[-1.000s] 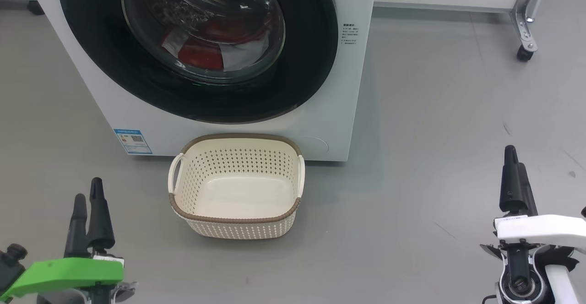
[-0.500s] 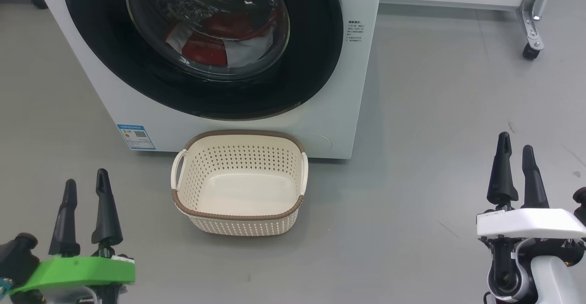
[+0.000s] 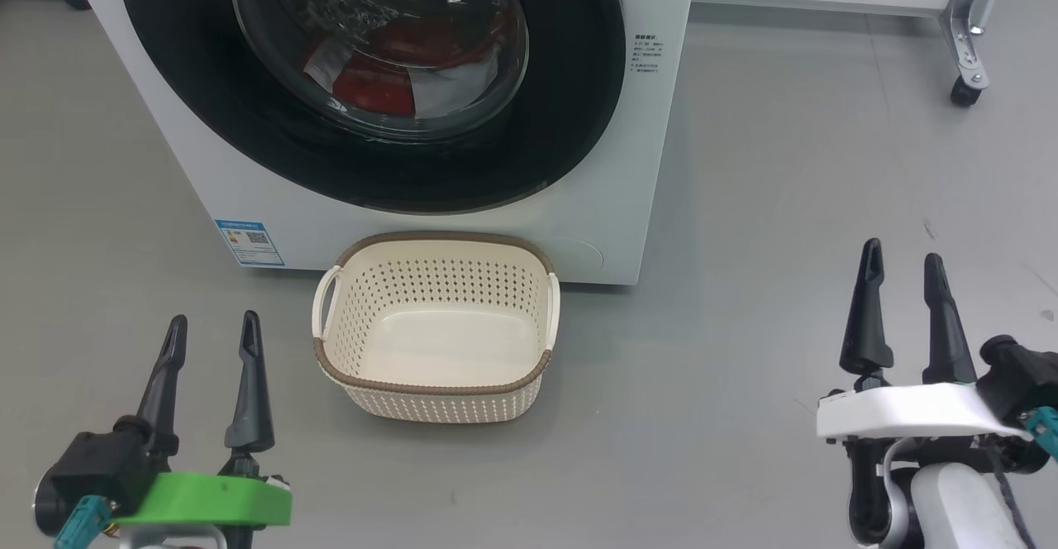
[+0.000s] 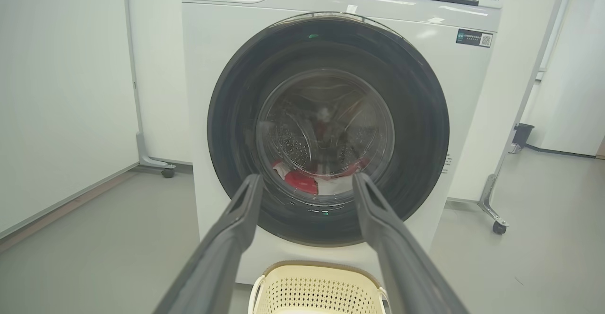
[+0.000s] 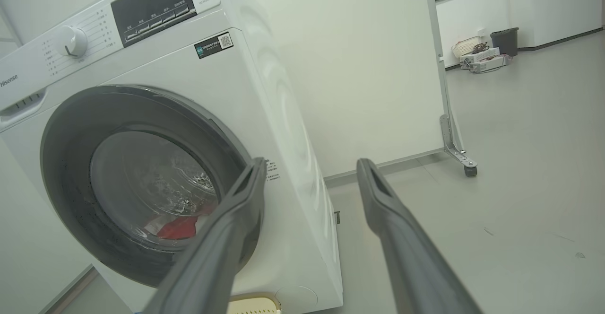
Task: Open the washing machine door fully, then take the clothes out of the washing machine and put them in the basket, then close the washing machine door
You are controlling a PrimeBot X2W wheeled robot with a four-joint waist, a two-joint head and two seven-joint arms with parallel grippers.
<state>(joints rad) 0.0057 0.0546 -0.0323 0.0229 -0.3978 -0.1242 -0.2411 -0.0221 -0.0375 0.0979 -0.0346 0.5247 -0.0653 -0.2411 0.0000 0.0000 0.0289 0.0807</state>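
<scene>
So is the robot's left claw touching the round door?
Apart. The head view shows bare grey floor between the left gripper and the washing machine door.

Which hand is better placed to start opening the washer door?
Right, probably: the right hand is open and aimed at the washing machine door's right edge; the left hand faces its glass centre.

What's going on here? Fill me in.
A two-armed robot faces the washing machine, nothing handled yet. The washing machine door is shut, with the red and white clothes behind its glass. The basket sits empty on the floor just in front. The left tool and right tool are both open and hold nothing, short of the door.
</scene>
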